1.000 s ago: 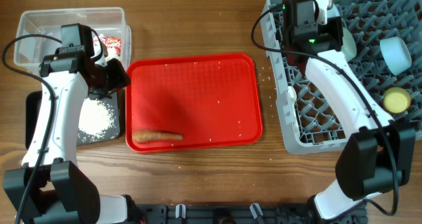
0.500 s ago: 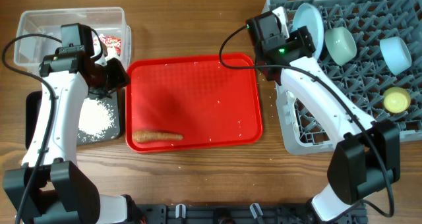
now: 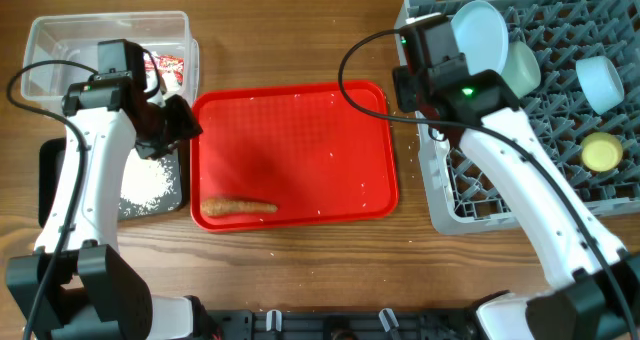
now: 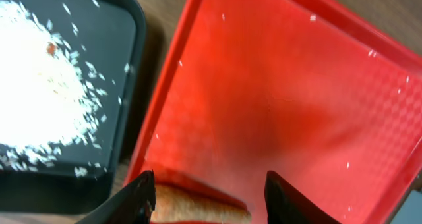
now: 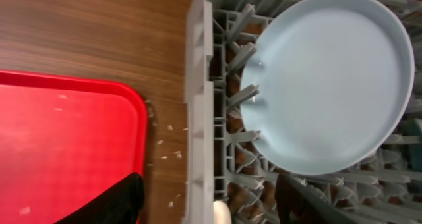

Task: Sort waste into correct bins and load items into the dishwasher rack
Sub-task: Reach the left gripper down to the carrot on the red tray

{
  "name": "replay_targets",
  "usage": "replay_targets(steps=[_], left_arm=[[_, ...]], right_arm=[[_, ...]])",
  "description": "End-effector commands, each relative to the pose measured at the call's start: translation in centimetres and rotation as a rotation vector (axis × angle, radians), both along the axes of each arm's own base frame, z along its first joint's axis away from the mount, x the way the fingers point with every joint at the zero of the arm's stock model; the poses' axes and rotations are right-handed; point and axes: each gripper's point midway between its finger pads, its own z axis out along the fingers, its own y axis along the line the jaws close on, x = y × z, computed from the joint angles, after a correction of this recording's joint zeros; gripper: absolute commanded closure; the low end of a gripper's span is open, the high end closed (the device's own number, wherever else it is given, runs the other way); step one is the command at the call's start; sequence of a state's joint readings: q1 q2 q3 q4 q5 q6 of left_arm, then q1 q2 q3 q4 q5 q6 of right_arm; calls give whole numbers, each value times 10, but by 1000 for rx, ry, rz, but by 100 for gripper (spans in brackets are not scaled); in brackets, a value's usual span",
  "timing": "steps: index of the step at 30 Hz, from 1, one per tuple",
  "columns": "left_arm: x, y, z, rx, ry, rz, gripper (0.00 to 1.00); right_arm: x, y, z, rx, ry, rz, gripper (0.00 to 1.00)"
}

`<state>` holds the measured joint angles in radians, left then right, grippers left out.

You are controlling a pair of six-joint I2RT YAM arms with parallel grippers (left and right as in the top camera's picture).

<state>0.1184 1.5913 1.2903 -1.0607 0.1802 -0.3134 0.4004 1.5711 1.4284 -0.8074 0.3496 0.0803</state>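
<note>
**A:** Status, right gripper (image 5: 210,188)?

**B:** Fingers spread, nothing in them. It hangs over the dishwasher rack (image 5: 198,112), at the wall facing the red tray (image 5: 66,138). The light-blue plate (image 5: 330,85) stands on edge just past it, slotted between the pegs (image 5: 245,16) and leaning on them. The pegs carry it, so it needs no grip.

**A:** Other dishes?

**B:** All in the rack. The pale-green bowl (image 3: 520,68) sits right against the plate. The light-blue bowl (image 3: 600,83) and yellow cup (image 3: 601,152) are along the far side. There's a small white piece (image 3: 441,140) in the rack by the wall. Could be the spoon, can't tell.

**A:** And the left gripper (image 4: 210,184)?

**B:** Spread and empty too. It's over the red tray, and the food stick (image 4: 198,209) lies flat at the tray's near edge, in the gap between the fingers. Reads as lining up for a pick.

**A:** Bins?

**B:** The rice (image 4: 39,85) is heaped in the black tray (image 4: 135,26), just beside the red tray. The wrappers (image 3: 165,68) are in the clear tub (image 3: 60,25). The stick is the only waste not binned. My guess is it goes with the rice, as food.

**A:** Risk?

**B:** The stick is thin and lies flat. The fingers must straddle its width and go down nearly to the surface, or they'll skate over it. The stray grains (image 3: 330,155) on the tray look too small to pinch.
</note>
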Motion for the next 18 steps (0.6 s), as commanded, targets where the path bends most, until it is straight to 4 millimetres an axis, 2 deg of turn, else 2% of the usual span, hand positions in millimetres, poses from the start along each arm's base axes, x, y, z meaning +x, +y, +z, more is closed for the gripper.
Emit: replay_targets(steps=[1,4,5,8,13,15,18], left_arm=[[-13,-20,0,-42,67,48,39],[-33,-37,-8,-64,172,140,31],[-40,-41,-10,-70,209,191,31],[-58,-60,-18,-97,309,331,44],[-76,-93,-45,-90,371,442,38],[-81,-99,-60,-76,370,481,37],[-92,-96,-81,-43,382,565,38]], right_arm=[[-16,25,6,178,40,55,35],[-27,31,-3,229,116,90,31],[-30,29,-5,228,130,87,30],[-34,20,-9,217,160,70,28],[-39,3,-15,204,203,29,27],[-42,0,-17,198,216,23,26],[-44,-1,-19,180,228,43,25]])
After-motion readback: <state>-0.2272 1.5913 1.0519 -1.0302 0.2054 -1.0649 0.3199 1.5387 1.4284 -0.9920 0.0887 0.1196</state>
